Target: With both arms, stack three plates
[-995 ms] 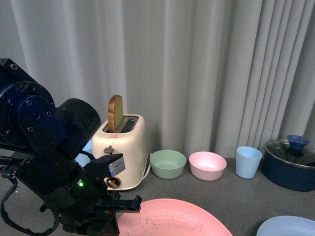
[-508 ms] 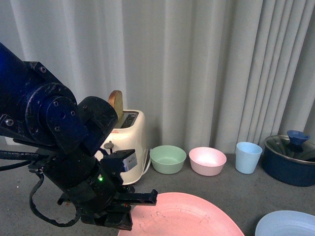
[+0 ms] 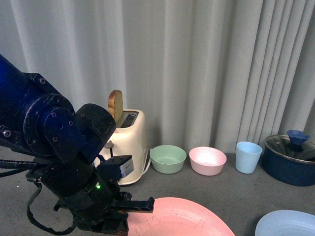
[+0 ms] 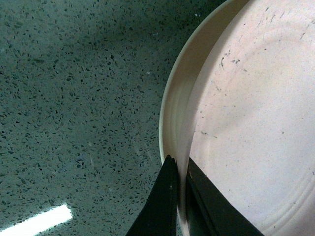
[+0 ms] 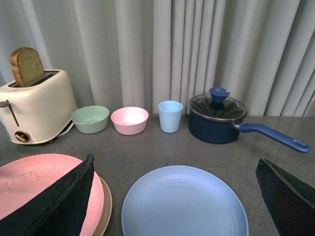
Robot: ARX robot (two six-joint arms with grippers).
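Observation:
My left gripper point(image 3: 140, 206) is shut on the near left rim of the pink plate point(image 3: 183, 219), low in the front view. In the left wrist view its black fingertips point(image 4: 170, 169) pinch the rim of that pink plate point(image 4: 246, 123) above the speckled counter. The right wrist view shows the pink plate point(image 5: 34, 183) lying over a beige plate point(image 5: 105, 202), only its edge visible. The light blue plate point(image 3: 288, 223) lies flat at the bottom right. My right gripper point(image 5: 174, 196) stands open and wide, hovering over the blue plate point(image 5: 184, 204) with nothing in it.
Along the curtain stand a cream toaster point(image 3: 125, 147) with a bread slice point(image 3: 115, 104), a green bowl point(image 3: 168, 158), a pink bowl point(image 3: 207, 160), a light blue cup point(image 3: 247, 156) and a dark blue lidded pot point(image 3: 290, 164) whose handle point(image 5: 275, 136) points right.
The left arm rose and swung right with the pink plate, then eased slightly back left. The blue plate has kept its place.

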